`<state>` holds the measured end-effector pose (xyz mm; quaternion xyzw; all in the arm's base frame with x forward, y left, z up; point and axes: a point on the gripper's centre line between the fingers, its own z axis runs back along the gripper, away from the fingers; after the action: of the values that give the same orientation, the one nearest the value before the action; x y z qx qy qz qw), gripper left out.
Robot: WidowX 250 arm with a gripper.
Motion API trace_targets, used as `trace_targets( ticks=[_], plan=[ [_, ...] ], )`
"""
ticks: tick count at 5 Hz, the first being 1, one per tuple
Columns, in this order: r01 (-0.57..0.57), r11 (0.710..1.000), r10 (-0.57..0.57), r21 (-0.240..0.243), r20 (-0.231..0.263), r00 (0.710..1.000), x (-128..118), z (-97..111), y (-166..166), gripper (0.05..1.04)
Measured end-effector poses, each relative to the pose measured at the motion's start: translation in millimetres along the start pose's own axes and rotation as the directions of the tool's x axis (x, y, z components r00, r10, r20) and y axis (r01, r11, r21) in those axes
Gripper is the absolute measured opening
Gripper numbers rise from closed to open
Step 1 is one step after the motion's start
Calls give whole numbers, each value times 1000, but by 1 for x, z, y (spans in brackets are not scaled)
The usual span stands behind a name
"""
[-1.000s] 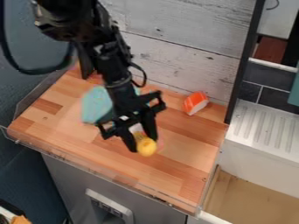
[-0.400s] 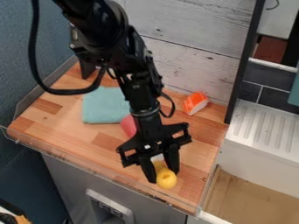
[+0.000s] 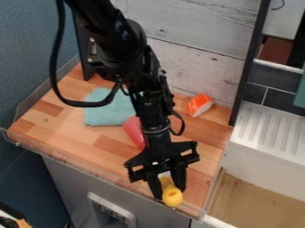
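While pinching a yellow object [image 3: 172, 196], the hand [image 3: 170, 189] hangs low; pink object [image 3: 134, 132] behind.

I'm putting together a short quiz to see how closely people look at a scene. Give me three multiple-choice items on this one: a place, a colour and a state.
1. Where does the orange piece lie?
A. At the counter's front edge
B. Near the plank wall
C. Inside the sink

2. What colour is the cloth?
A. Teal
B. Red
C. White

3. How is the yellow piece?
A. Lying loose by the wall
B. Wrapped up in the cloth
C. Held in the gripper

Key:
1. B: it rests at the back of the worktop, near the planks.
2. A: its visible part is blue-green all over.
3. C: a black finger stands on either side of it.
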<state>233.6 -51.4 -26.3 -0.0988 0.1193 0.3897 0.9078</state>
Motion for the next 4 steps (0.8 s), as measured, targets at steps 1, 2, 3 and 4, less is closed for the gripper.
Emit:
trace_targets(
  ticks=[1, 2, 3, 4],
  plan=[
    [-34, 999, 34, -1, 5, 999, 14, -3, -4, 455],
    [-64, 998, 64, -15, 30, 997, 32, 2, -6, 455],
    [-102, 994, 104, -36, 51, 993, 48, 10, -6, 455],
    [-144, 989, 146, -40, 54, 988, 64, 13, -2, 455]
  ],
)
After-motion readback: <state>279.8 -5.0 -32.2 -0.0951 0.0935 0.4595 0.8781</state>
